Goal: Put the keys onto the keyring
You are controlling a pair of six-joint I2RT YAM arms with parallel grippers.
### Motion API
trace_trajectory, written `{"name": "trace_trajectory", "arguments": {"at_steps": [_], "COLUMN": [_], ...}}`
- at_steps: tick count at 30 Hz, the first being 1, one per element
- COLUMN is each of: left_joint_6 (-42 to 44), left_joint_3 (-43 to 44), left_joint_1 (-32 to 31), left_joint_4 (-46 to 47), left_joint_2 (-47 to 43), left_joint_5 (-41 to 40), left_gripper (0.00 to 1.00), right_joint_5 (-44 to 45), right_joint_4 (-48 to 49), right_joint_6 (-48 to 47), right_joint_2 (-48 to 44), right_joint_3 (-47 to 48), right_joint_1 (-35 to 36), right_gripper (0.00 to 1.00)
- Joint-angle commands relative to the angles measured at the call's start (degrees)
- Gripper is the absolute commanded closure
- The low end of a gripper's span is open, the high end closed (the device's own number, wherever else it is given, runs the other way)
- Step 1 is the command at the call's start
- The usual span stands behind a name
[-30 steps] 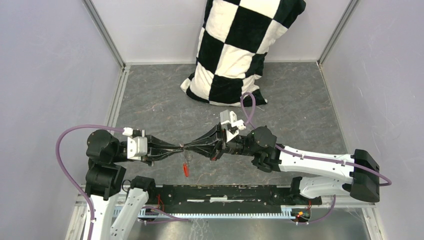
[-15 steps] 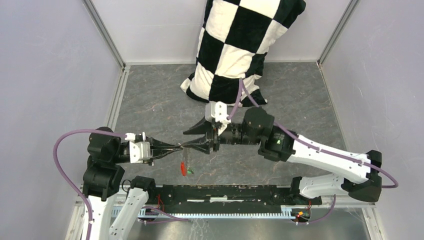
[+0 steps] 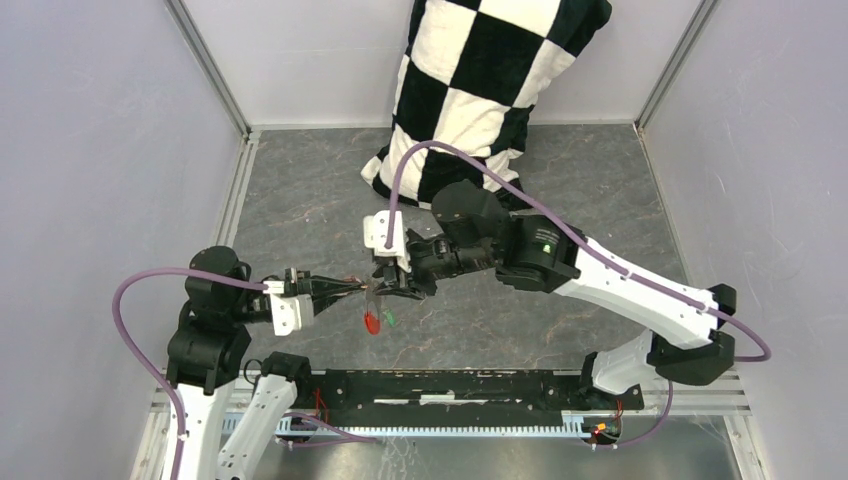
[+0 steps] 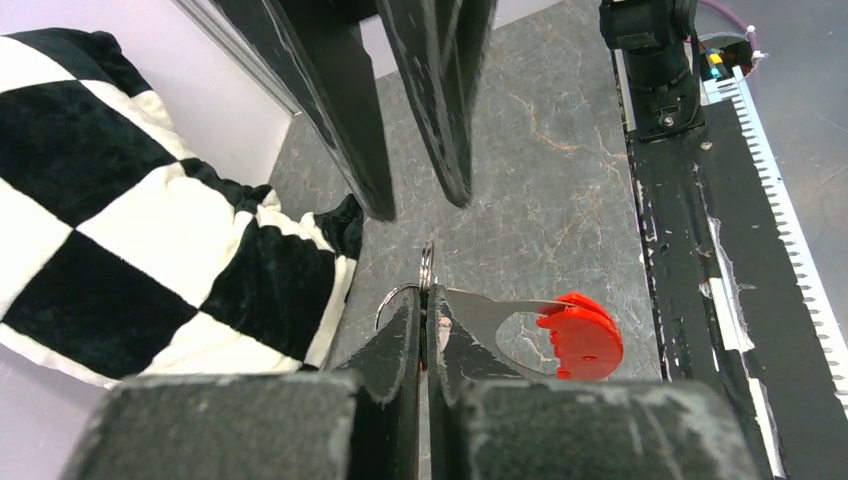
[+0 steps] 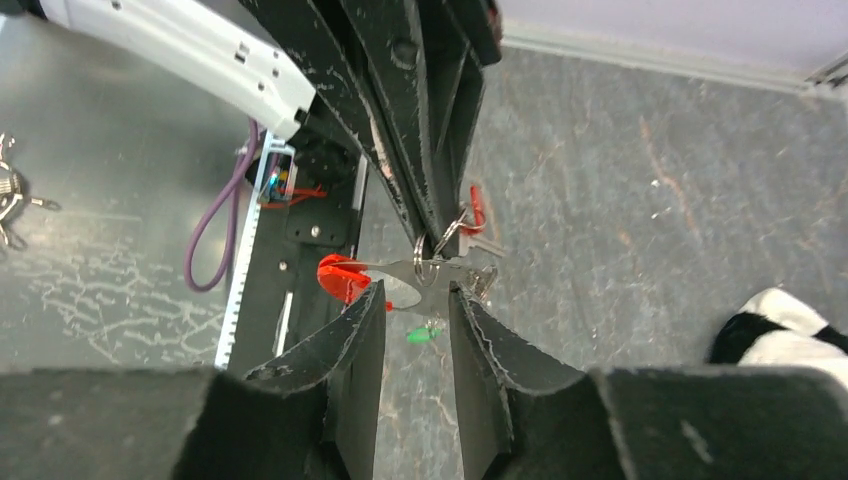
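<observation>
The left end effector [image 4: 427,298] is clenched on the keyring [image 4: 427,262]. It pinches the thin wire ring edge-on at the centre of its own view, and the fob [image 4: 580,338] hangs off to the lower right. The right end effector [image 5: 415,300] is released, jaws apart and holding nothing. Its tips sit just under the ring and fob at the middle of its own view.

On progress, the red key [image 5: 477,212] appears to hang from a small loop joined to the ring, so it is probably on. The green key [image 5: 425,335] is a blurred spot beyond the fob, between the right jaws. Whether it hangs from the ring or lies on the bench [image 3: 560,200] cannot be told. At most, that key is left to thread.

The left wrist view shows the grip on the ring plainly but neither key. Only the right wrist view shows both keys and the loop. The top view shows the two arms meeting left of centre, with red and green specks just below them, too small to sort. It also shows the pillow [image 3: 470,90] at upper centre, well apart.
</observation>
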Motion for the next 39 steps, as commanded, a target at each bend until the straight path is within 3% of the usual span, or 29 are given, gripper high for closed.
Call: {"name": "trace_trajectory", "arguments": {"at_steps": [1,13,29,34,36,38,39], "left_joint_6": [2.82,5.26,4.55,4.44,4.35,4.3,4.25], "left_joint_3": [2.54,2.9,3.65,3.9,4.12,4.17,4.21], "left_joint_1": [0.07,0.07,0.07,0.07,0.07,0.07,0.07], "left_joint_4": [0.41,-3.42,-3.44,-3.42,-3.43,-3.39,-3.41], "left_joint_2": [0.51,1.6,1.79,1.79,1.73,1.77,1.69], "left_joint_5": [-0.22,-1.23,-0.33,0.24,0.59,0.78,0.87], "left_gripper": [0.98,0.98,0.98,0.98,0.98,0.98,0.98], "right_joint_5": [0.13,11.3,14.1,14.05,14.05,13.96,14.05], "right_joint_4": [-6.92,-7.29,-11.01,-11.3,-11.84,-12.22,-12.35], "right_joint_6": [-2.92,-5.97,-7.49,-7.76,-8.04,-8.36,-8.49], "right_joint_2": [2.54,5.11,9.73,10.26,10.75,10.95,10.88], "right_joint_3": [5.58,10.45,15.27,15.53,15.79,16.06,16.0], "right_joint_1": [1.28,5.24,6.81,6.85,6.89,6.92,6.91], "right_gripper": [0.64,0.62,0.66,0.73,0.82,0.99,1.0]}}
